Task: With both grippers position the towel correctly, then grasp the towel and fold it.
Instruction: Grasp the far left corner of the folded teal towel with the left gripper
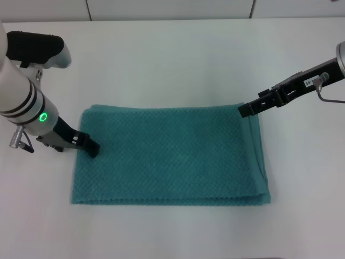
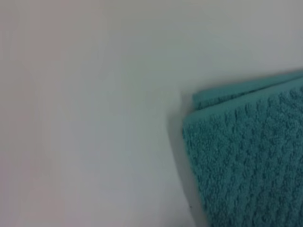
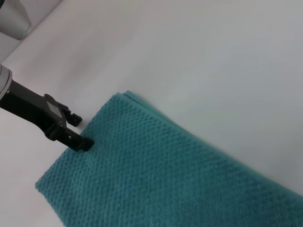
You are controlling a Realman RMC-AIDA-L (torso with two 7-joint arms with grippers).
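The towel (image 1: 170,156) lies flat on the white table (image 1: 172,59), already doubled into a wide rectangle with its stacked layers showing along the edge nearest the right gripper (image 1: 245,109). The left gripper (image 1: 92,148) sits low at the towel's opposite short edge, its black tip resting on the cloth just inside that edge, with the bulk of the fabric spreading away beyond the tip. Its fingers are spread; the right wrist view shows the same tip (image 3: 80,141) meeting the cloth (image 3: 156,179) and the gap between the fingers. The right gripper reaches in to the far corner on its own side, its tip at the towel's edge, the rest of the cloth lying ahead of and below it. Its finger state cannot be told. The left wrist view shows only a layered towel corner (image 2: 246,156) on the bare tabletop.
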